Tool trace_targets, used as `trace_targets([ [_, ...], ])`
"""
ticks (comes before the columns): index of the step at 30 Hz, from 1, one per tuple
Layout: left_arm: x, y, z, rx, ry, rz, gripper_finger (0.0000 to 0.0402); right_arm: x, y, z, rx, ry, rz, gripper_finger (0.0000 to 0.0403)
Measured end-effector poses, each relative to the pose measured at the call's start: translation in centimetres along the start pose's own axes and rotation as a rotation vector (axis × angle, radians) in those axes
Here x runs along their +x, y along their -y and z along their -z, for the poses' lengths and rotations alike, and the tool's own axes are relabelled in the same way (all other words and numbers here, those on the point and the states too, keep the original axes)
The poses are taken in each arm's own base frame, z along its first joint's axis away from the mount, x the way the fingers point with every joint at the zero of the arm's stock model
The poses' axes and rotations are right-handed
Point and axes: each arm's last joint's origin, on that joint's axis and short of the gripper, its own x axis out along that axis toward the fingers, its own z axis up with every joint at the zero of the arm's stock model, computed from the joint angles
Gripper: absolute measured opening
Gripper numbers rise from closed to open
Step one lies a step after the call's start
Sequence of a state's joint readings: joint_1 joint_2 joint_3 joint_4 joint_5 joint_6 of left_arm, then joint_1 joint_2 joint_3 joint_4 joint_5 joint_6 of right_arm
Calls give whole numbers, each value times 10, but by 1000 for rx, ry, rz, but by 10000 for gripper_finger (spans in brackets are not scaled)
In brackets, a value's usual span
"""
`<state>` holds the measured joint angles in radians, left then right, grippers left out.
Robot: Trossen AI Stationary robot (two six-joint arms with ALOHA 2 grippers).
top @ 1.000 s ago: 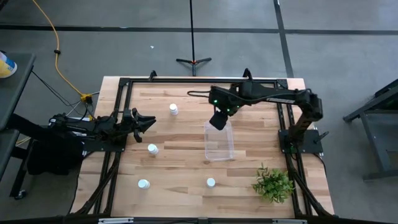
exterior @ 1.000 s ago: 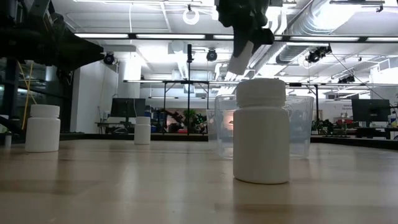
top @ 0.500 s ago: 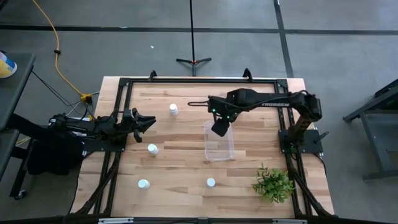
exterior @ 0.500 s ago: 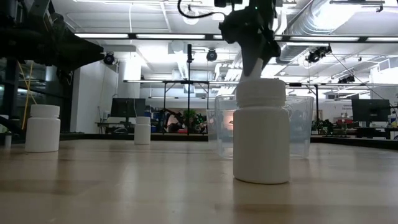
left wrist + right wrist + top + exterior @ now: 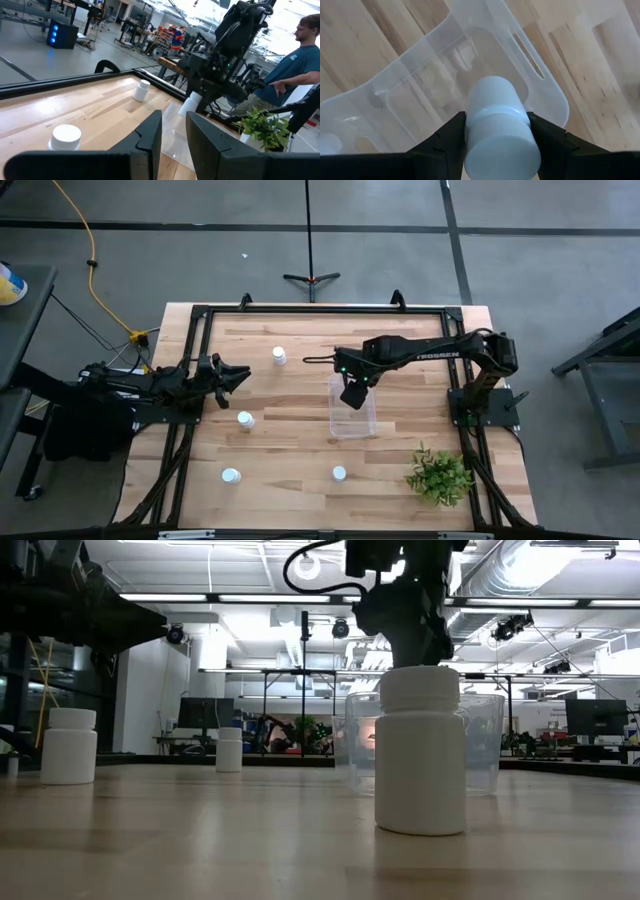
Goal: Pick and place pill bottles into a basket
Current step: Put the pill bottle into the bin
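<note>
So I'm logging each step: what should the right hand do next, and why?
Probably open and let go. The right hand holds a pill bottle directly over the clear bin, whose open floor shows below it, so releasing should drop the bottle inside. The left hand waits at the table's left edge.

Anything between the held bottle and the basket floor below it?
Nothing: the right wrist view shows the pill bottle in the right gripper over the empty clear basket.
</note>
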<state>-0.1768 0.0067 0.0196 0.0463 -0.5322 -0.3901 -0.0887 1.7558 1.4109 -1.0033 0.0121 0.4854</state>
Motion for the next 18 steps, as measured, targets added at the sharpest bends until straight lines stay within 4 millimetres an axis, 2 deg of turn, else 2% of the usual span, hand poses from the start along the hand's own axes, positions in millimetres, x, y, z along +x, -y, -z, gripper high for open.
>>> trace_targets([
  [10,0,0,0,0,1,-3,124,18,-4,-8,-132,26,-7,170],
  [18,0,0,0,0,1,-4,124,28,-2,-5,-206,-41,31,170],
])
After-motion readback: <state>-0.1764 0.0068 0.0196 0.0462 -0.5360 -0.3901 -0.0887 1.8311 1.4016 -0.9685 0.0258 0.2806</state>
